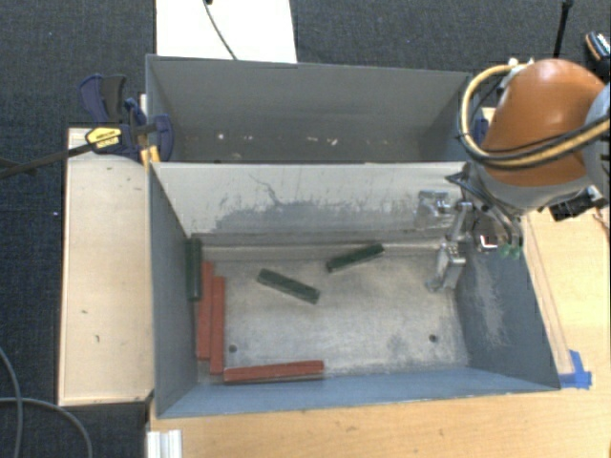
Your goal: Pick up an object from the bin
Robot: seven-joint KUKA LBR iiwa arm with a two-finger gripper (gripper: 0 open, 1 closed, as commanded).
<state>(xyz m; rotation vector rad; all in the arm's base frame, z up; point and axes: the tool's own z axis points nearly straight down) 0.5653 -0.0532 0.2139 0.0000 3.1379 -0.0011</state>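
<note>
The gripper [447, 267] hung right of the nearer green bar [355, 257], roughly along its long axis; its opening could not be told.

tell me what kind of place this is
Probably a robotics lab's grasping test cell: a grey metal bin holds loose red bars and dark green bars, and the arm's gripper hangs inside it.
</note>
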